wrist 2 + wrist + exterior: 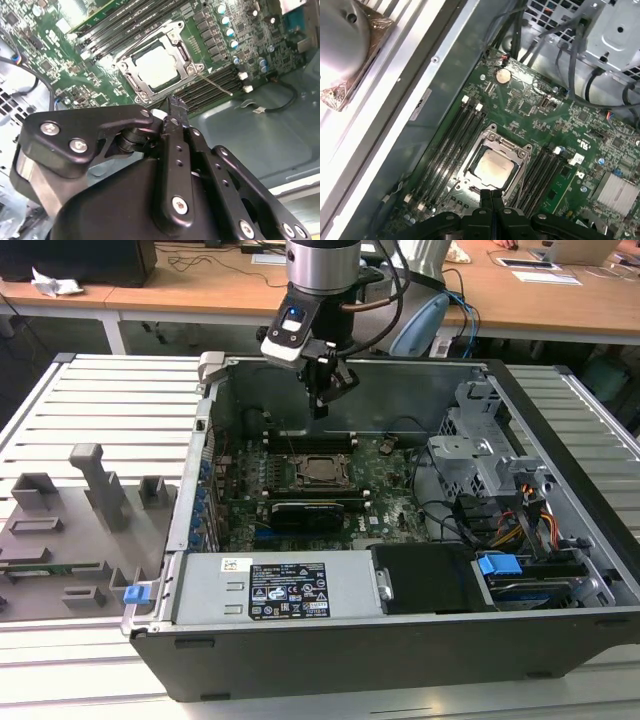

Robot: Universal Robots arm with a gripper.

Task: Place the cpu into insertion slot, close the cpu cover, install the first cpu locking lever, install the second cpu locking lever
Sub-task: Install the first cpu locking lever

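Overhead, the black hand (320,408), pressed together, hangs above the square silver cpu (492,166), seemingly seated.

Your hand (176,105) is black with a dull satin finish, its plates smooth and pinned with bright steel screws. Just below its tips, the cpu (492,166) has a pale, smooth metal top with a soft sheen. The cpu cover (507,146) framing it is bare bright metal, shinier than the chip. Under the hand, the motherboard (530,100) is glossy green, with matt black plastic memory slots (447,145) flanking the cover. Beyond the hand, the case wall (435,95) is matt grey sheet metal. Farther out, the counter (100,390) is pale ribbed metal.
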